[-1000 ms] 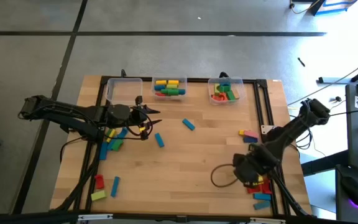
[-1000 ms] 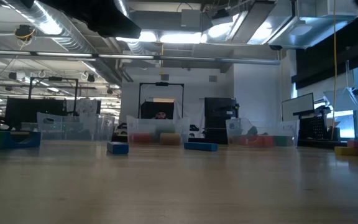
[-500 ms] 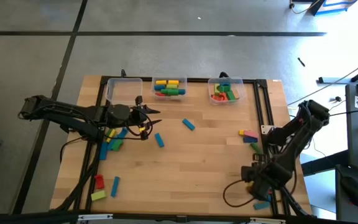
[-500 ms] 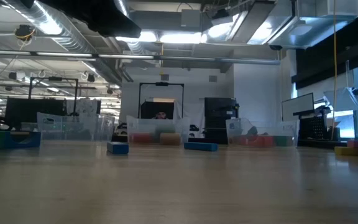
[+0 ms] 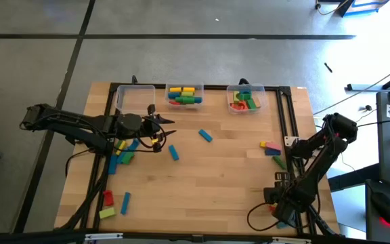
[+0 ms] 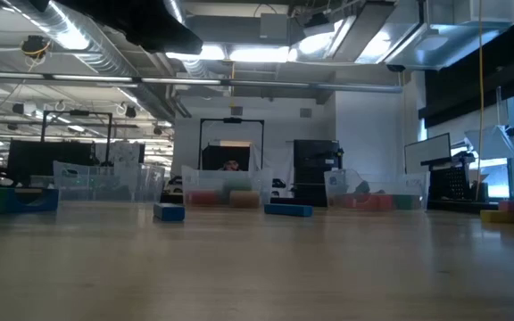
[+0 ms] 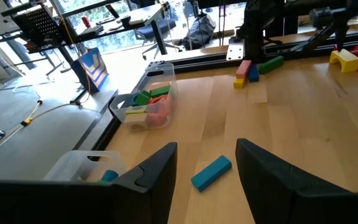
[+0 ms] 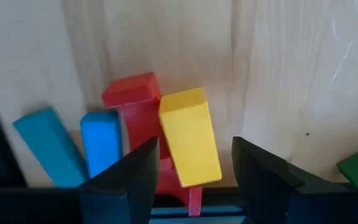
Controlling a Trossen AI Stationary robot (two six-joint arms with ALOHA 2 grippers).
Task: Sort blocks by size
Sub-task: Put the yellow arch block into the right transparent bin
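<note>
My right gripper [image 5: 282, 205] [image 8: 194, 146] is open, pointing down over a pile of blocks at the table's near right corner. In the right wrist view its fingers stand on either side of a yellow block [image 8: 189, 137], which lies against a red block [image 8: 131, 109] with two blue blocks [image 8: 101, 146] on the red one's other side. I cannot tell whether the fingers touch the yellow block. My left gripper [image 5: 162, 129] [image 7: 207, 152] is open and empty at the left, above the table. A blue block [image 7: 211, 172] lies flat ahead of it.
Three clear bins stand along the far edge: a left one [image 5: 135, 98], a middle one [image 5: 185, 95] and a right one [image 5: 247, 98] with blocks. Loose blocks lie under the left arm [image 5: 124, 152], mid-table [image 5: 205, 135], at the near left [image 5: 107, 198] and at the right [image 5: 271, 146].
My right gripper has gone toward the table's near edge, over the pile of blocks in the near right corner. The left arm has kept still.
</note>
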